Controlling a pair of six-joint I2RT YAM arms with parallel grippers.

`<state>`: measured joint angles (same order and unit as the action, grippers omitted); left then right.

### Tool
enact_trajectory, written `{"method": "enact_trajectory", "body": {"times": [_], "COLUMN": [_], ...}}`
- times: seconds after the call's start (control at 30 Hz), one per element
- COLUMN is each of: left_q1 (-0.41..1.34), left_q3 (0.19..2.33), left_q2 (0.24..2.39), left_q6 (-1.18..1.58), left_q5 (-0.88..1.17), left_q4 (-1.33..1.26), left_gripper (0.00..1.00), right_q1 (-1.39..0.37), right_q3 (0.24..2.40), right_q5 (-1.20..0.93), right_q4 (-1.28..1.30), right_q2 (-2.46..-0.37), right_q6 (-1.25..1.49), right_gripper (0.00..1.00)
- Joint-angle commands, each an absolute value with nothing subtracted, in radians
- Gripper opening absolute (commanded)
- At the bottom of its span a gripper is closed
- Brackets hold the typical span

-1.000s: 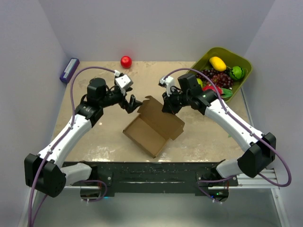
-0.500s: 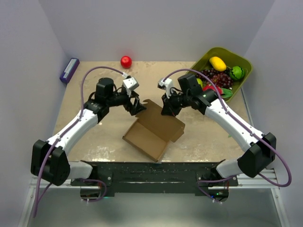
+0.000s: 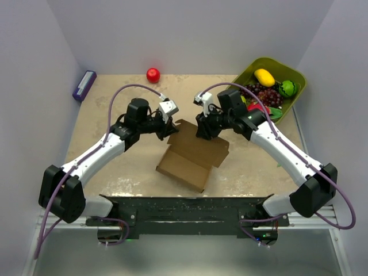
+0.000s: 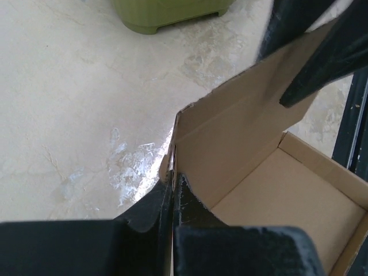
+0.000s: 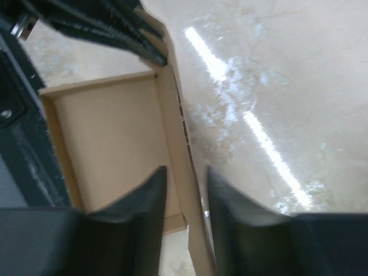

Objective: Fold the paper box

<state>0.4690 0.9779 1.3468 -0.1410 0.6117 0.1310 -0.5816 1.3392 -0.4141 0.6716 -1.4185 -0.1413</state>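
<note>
The paper box [image 3: 192, 154] is brown cardboard and lies open-topped in the middle of the table, with its far wall standing up. My left gripper [image 3: 172, 127] is at the far-left corner of that wall. In the left wrist view its fingers [image 4: 172, 190] are shut on the wall's thin edge, with the box's inside [image 4: 287, 195] to the right. My right gripper [image 3: 202, 130] is at the same wall further right. In the right wrist view the gripper [image 5: 187, 184] straddles the cardboard wall [image 5: 175, 132], jaws apart and open.
A green bin [image 3: 290, 77] of toy fruit stands at the back right, close behind the right arm. A red apple [image 3: 153, 75] lies at the back centre. A purple block [image 3: 84, 85] lies at the back left. The green bin [image 4: 167, 11] also shows in the left wrist view.
My left gripper moved right to the box and shut on its far wall. My right gripper let its jaws part around the wall. The box shifted slightly to the right.
</note>
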Motion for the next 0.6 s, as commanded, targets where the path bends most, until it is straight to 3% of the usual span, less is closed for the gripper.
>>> {"method": "enact_trajectory", "body": {"times": [0.0,0.07,0.17,0.37,0.57], "left_q1": [0.486,0.486,0.489,0.485,0.468], "left_q3": [0.994,0.974,0.94,0.922,0.916], "left_q2": [1.322,1.304,1.282,1.247,1.217], "left_q6": [-0.134,-0.097,-0.058,-0.025,-0.026], "left_q5": [0.496,0.435,0.43,0.445,0.469], "left_q4": [0.094,0.071,0.019,0.015,-0.017], "left_gripper": [0.0,0.0,0.0,0.0,0.0], "right_q1": [-0.581,-0.581,-0.58,-0.536,-0.373], "right_q3": [1.313,1.269,1.169,1.039,0.961], "right_q5": [-0.253,-0.178,-0.08,0.075,-0.11], "right_q4": [0.54,0.502,0.381,0.233,0.144], "right_q2": [-1.327,-1.292,-1.226,-1.125,-1.108], "right_q6": [-0.054,-0.025,0.055,0.152,0.163], "right_gripper": [0.5,0.67,0.77,0.86,0.86]}}
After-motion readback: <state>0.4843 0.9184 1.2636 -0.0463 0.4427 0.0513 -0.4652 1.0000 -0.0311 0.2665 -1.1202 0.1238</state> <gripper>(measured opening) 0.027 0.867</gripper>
